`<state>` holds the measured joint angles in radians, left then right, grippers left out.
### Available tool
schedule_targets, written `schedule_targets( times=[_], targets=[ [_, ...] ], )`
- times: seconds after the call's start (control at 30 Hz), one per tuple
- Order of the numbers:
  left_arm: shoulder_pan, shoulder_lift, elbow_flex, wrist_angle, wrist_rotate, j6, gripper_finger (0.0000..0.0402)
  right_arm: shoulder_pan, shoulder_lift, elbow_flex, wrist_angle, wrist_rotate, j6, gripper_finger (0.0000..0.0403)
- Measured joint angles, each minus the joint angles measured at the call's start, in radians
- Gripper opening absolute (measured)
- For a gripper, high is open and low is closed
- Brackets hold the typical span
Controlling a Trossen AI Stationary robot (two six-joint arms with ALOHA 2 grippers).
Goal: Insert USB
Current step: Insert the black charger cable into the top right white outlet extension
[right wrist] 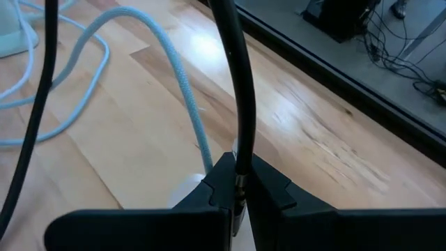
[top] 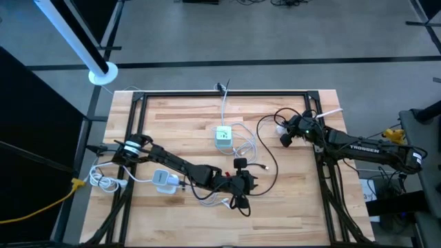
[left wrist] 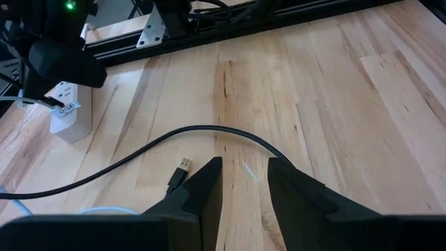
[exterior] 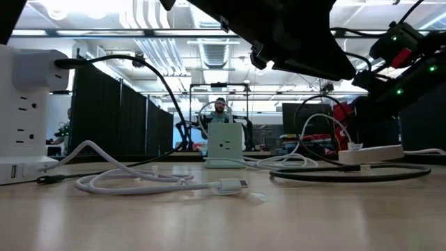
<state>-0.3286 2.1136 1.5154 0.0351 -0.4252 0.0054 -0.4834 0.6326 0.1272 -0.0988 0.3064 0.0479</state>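
A black cable (top: 270, 153) loops across the table and ends in a free USB plug (left wrist: 182, 169) that lies flat on the wood. My left gripper (left wrist: 244, 183) is open well above the table, with the plug beside one finger and touching neither. My right gripper (right wrist: 239, 183) is shut on the same black cable's other end, near a white adapter (left wrist: 70, 117) by the table's right side. A green-white power block (top: 223, 136) stands upright mid-table. A second white power block (top: 164, 180) lies near the left arm. My right gripper pinches the black cable (right wrist: 240, 164) between its two fingers, close to the cable's end. The cable runs out lengthwise from between the fingertips and curves away over the table. The white adapter under the fingers is mostly hidden, so I cannot tell whether they touch it.
White and pale blue cables (right wrist: 174, 77) lie in loose coils around the power blocks. A white cable's plug (exterior: 230, 185) rests on the wood near the table's front. A black metal frame (top: 224, 94) borders the table. Bare wood shows at the near right (top: 289, 213).
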Motion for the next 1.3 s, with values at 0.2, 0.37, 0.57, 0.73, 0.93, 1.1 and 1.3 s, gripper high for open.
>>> schedule_targets(
  times=[0.2, 0.37, 0.57, 0.73, 0.93, 1.1, 1.3],
  targets=[
    [0.0, 0.0, 0.0, -0.002, 0.0, 0.002, 0.0105, -0.013, 0.044, 0.003, 0.019, 0.007, 0.0, 0.0008],
    [0.0, 0.0, 0.0, -0.007, 0.0, 0.002, 0.0103, -0.015, 0.054, 0.003, 0.008, 0.01, 0.012, 0.0008],
    [0.0, 0.0, 0.0, -0.008, 0.0, -0.005, 0.0103, -0.014, 0.054, 0.003, -0.003, 0.055, 0.039, 0.0008],
    [-0.002, 0.0, 0.0, -0.008, 0.0, -0.007, 0.0103, -0.014, 0.054, 0.003, -0.019, 0.059, 0.087, 0.0008],
    [-0.002, 0.0, 0.007, -0.007, -0.002, -0.012, 0.0103, -0.015, 0.055, 0.0, -0.015, 0.037, 0.101, 0.0008],
    [-0.013, -0.006, 0.007, -0.011, -0.009, -0.015, 0.0103, -0.015, 0.055, -0.008, -0.01, 0.018, 0.156, 0.0007],
    [-0.021, -0.023, 0.008, -0.065, -0.06, -0.015, 0.0103, -0.015, 0.055, -0.01, -0.018, 0.035, 0.237, 0.0007]
  ],
)
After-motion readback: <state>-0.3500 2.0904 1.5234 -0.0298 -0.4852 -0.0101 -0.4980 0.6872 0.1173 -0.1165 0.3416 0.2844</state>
